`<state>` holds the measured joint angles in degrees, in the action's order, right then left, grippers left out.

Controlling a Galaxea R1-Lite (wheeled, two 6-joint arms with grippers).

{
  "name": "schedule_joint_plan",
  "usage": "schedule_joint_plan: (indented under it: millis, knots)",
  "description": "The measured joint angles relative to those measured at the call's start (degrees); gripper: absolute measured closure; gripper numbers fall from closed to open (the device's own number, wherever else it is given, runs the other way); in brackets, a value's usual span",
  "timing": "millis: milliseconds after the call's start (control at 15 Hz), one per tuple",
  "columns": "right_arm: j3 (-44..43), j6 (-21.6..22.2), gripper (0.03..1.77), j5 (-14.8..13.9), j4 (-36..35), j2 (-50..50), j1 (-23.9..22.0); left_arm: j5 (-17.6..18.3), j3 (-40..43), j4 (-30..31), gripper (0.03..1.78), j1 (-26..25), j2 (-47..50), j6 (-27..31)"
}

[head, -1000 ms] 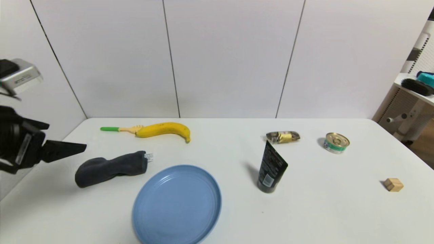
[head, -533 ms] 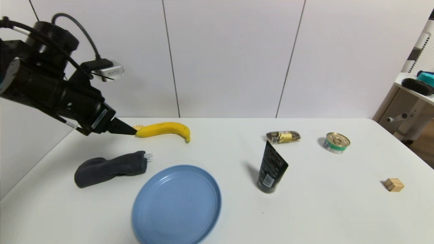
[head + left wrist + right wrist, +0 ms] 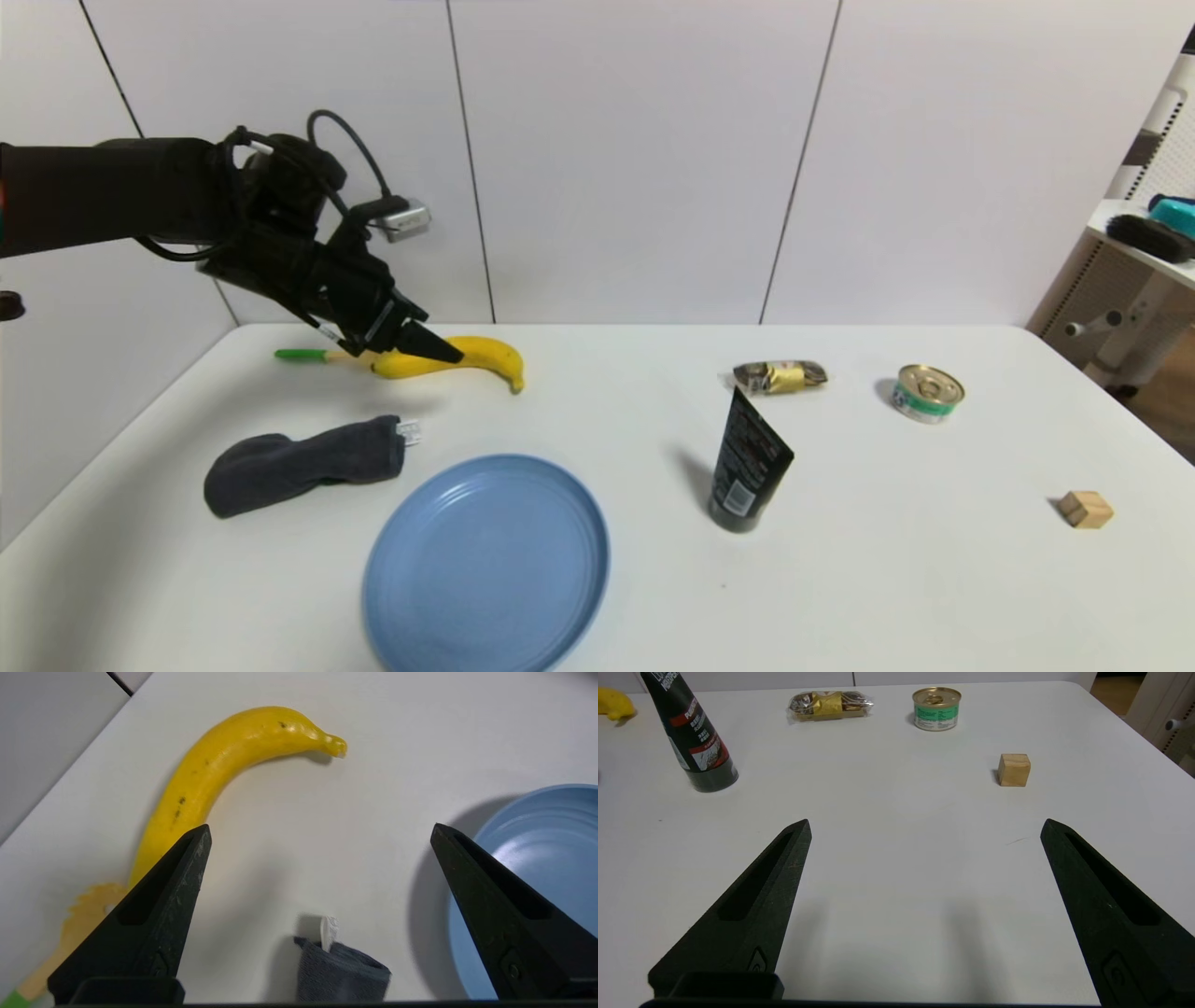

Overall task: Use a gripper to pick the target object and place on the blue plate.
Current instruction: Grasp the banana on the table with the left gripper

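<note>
In the head view's upper left, the left gripper (image 3: 439, 352) hangs over the left half of the banana (image 3: 471, 357), its fingers spread wide and empty; the left wrist view shows one finger (image 3: 154, 905) overlapping the fruit and the other out toward the blue plate (image 3: 551, 858). The banana lies at left centre, near the table's far edge, touching the head of a green-handled fork (image 3: 313, 355). Below it a dark sock (image 3: 299, 462) lies, and the blue plate sits at lower centre, apart from the fruit. Further right stand a black tube (image 3: 747, 462), a wrapped snack (image 3: 780, 376), a small tin (image 3: 924, 392) and a wooden cube (image 3: 1083, 509). The right gripper (image 3: 924, 828), seen only in its own wrist view, waits spread above bare table.

The step looks like the approach. Next, probably: centre the fingers astride the banana's body, descend, pinch, avoiding the fork.
</note>
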<state>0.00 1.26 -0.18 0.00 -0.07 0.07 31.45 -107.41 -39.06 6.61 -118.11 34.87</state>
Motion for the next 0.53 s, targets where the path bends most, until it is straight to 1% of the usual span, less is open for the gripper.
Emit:
schedule_joint_plan:
  millis: [200,533]
  knots:
    - [0.0,0.0,0.10,0.0,0.0,0.0,0.0,0.3,-4.8,1.4,0.12,0.1,-5.6,0.0]
    - [0.0,0.0,0.10,0.0,0.0,0.0,0.0,0.4,-5.8,1.9,0.12,0.8,-10.9,0.0]
